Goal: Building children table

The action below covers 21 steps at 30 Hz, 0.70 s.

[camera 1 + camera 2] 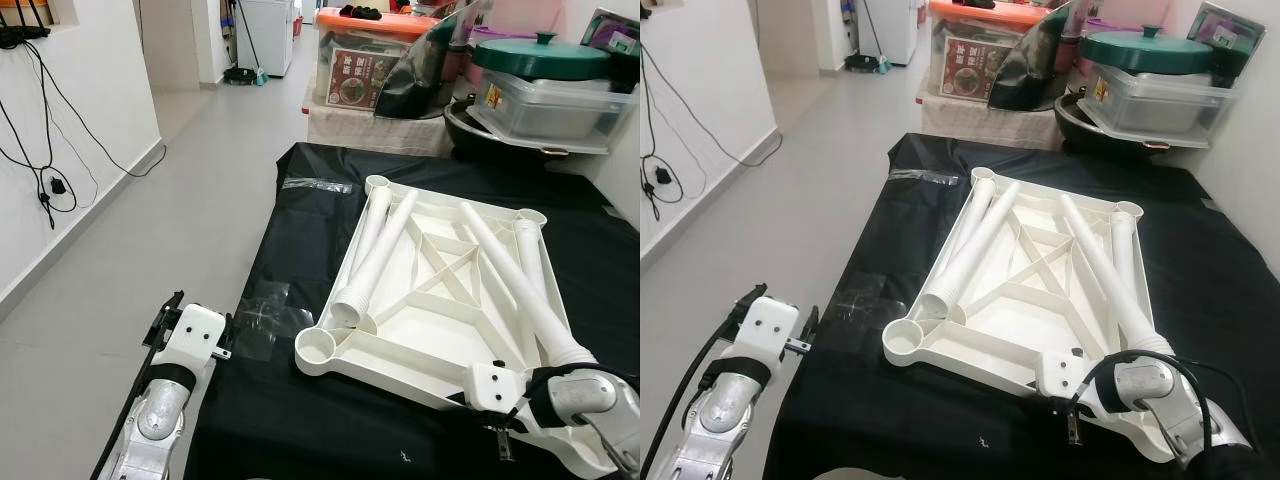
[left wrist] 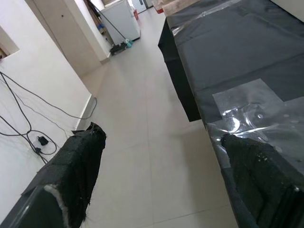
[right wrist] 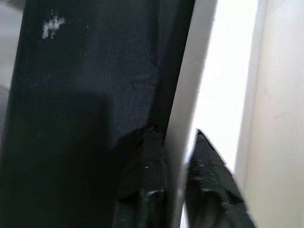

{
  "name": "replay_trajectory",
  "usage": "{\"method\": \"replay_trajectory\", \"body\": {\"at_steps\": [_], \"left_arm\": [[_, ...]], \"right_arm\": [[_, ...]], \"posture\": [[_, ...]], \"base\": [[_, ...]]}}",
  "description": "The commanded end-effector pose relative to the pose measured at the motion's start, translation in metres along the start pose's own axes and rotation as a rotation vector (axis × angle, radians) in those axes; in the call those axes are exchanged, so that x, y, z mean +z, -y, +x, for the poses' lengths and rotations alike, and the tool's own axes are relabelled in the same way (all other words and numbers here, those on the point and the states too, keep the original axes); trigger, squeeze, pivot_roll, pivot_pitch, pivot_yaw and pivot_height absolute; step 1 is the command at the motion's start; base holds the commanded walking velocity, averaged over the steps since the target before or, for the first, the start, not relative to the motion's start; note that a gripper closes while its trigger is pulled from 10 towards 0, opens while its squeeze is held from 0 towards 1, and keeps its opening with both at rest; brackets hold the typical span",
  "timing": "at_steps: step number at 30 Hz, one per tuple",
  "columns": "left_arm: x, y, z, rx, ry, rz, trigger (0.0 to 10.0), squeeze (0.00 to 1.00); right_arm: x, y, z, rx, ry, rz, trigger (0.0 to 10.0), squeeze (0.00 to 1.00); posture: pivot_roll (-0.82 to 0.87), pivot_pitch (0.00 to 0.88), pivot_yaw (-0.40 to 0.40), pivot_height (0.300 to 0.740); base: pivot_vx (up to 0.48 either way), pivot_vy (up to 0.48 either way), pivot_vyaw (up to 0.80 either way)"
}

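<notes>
1. On the far left, black cables (image 1: 40, 150) hang down the white wall (image 1: 90, 120), and the grey tiled floor (image 1: 150, 260) runs along beside the bed-like surface.
2. The left gripper (image 2: 161, 175) hangs low on the near left, over the floor beside the left edge of the black plastic sheet (image 1: 300, 420). Its two black fingers (image 2: 76, 161) are spread wide apart with nothing between them.
3. A piece of clear crinkly plastic wrap (image 1: 262, 318) lies on the black sheet, just right of the left gripper.
4. The big white plastic table top (image 1: 440, 290) lies upside down in the middle of the black sheet, with its ribs facing up. Round sockets sit at its corners.
5. Long white plastic tube legs (image 1: 375, 260) lie loose inside the table top, two on its left side and two on its right.
6. The right gripper (image 3: 176, 166) is at the middle of the near edge of the table top. Its fingers (image 3: 142, 161) are pinched tight on the thin white rim there, one finger on each side.
7. Far off, behind the sheet, stand a clear storage box with an orange lid (image 1: 375, 55) and a green pot lid (image 1: 540, 52) on top of plastic tubs.
</notes>
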<state>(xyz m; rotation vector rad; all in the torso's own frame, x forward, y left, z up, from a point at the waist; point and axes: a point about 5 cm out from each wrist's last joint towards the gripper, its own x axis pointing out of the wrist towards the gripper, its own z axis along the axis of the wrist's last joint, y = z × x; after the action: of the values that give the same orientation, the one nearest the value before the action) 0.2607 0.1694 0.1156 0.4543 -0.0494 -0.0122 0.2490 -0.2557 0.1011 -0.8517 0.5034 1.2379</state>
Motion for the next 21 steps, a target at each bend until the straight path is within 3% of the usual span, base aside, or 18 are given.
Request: {"method": "replay_trajectory", "body": {"at_steps": [1, 13, 15, 17, 21], "left_arm": [[0.000, 0.004, 0.001, -0.023, 0.009, 0.005, 10.0, 0.00], [-0.001, 0.007, 0.002, -0.025, 0.008, -0.001, 10.0, 0.00], [-0.001, 0.007, 0.003, -0.025, 0.009, -0.001, 10.0, 0.00], [-0.001, 0.005, 0.003, -0.019, 0.011, -0.003, 10.0, 0.00], [-0.001, 0.004, 0.003, -0.015, 0.012, -0.004, 10.0, 0.00]], "right_arm": [[-0.006, -0.014, 0.011, 0.114, -0.040, -0.003, 10.0, 1.00], [0.019, 0.014, -0.002, 0.002, -0.014, -0.089, 10.0, 1.00], [0.027, 0.023, -0.006, -0.045, 0.008, -0.101, 10.0, 1.00], [0.048, 0.044, -0.020, -0.146, 0.095, -0.080, 10.0, 1.00], [0.056, 0.050, -0.028, -0.170, 0.141, -0.063, 10.0, 1.00]], "posture": [[0.04, 0.000, -0.053, 0.740], [0.03, 0.000, -0.055, 0.740], [0.03, 0.000, -0.055, 0.740], [0.03, 0.000, -0.055, 0.740], [0.03, 0.000, -0.055, 0.740]], "base": [[0.000, 0.000, 0.00], [0.000, 0.000, 0.00], [0.000, 0.000, 0.00], [0.000, 0.000, 0.00], [0.000, 0.000, 0.00]]}}
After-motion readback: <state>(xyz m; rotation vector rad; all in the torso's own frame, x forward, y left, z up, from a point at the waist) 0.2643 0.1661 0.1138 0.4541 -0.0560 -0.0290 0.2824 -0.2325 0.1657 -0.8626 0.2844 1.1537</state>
